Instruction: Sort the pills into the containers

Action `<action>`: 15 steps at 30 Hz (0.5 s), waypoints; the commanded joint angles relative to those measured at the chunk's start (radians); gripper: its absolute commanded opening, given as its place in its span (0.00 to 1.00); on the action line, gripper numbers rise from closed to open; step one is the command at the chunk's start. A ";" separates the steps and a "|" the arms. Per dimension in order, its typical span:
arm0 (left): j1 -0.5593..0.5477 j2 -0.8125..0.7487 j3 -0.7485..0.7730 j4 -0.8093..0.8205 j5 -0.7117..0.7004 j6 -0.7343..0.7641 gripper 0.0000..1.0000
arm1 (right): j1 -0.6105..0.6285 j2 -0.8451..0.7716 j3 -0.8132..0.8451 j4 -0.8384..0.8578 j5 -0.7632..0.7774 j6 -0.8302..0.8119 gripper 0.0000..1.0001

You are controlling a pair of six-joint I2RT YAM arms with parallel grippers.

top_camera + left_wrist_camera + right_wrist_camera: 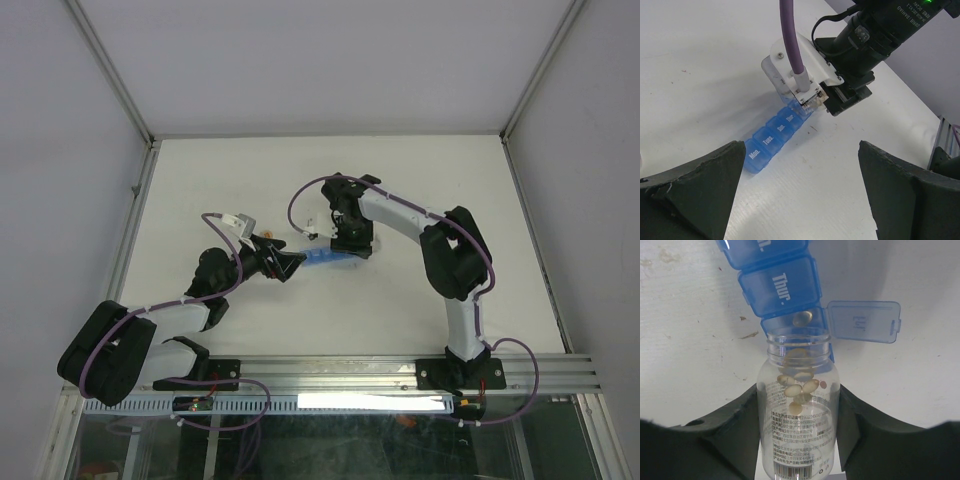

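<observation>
Pale walls stand around a white desk (pixel 250 180), and a metal rail runs along its near edge, where my two arms are fixed. The blue container strip (pixel 320 258) lies about in the middle of the desk, a little closer to the near edge, and both my arms reach toward it.

My right pincer (pixel 799 410) is clamped on a clear bottle (pixel 799 440), with one finger on each side of its body. The bottle is tipped, and its open mouth is over one compartment of the strip. The lid (pixel 865 320) of this compartment is folded open to the side. The next compartment, marked "Thur.", is closed. Several pills (pixel 800 382) are collected in the upper part of the bottle, close to the neck. One more pill (pixel 802 318) lies in the open compartment, just in front of the mouth. I cannot tell if the mouth touches the strip.

My left pincer (pixel 800 155) has its fingers wide apart and nothing is between them. It is near the other end of the strip, where I read "Mon." and "Tues." on the closed lids. The end marked "Mon." is well below my left fingers (pixel 700 185), and they do not touch.
</observation>
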 commanded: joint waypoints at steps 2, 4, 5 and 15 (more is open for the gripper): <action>-0.003 -0.018 -0.003 0.063 0.000 -0.001 0.99 | -0.007 -0.010 0.035 -0.003 -0.005 0.010 0.00; -0.003 -0.016 -0.003 0.063 0.001 -0.001 0.99 | -0.011 -0.024 0.014 0.036 0.027 0.011 0.00; -0.003 -0.018 -0.003 0.063 0.001 0.000 0.99 | -0.011 -0.019 0.025 0.018 0.005 0.009 0.00; -0.003 -0.019 -0.003 0.063 0.001 -0.001 0.99 | -0.019 -0.021 0.034 0.007 -0.020 0.020 0.00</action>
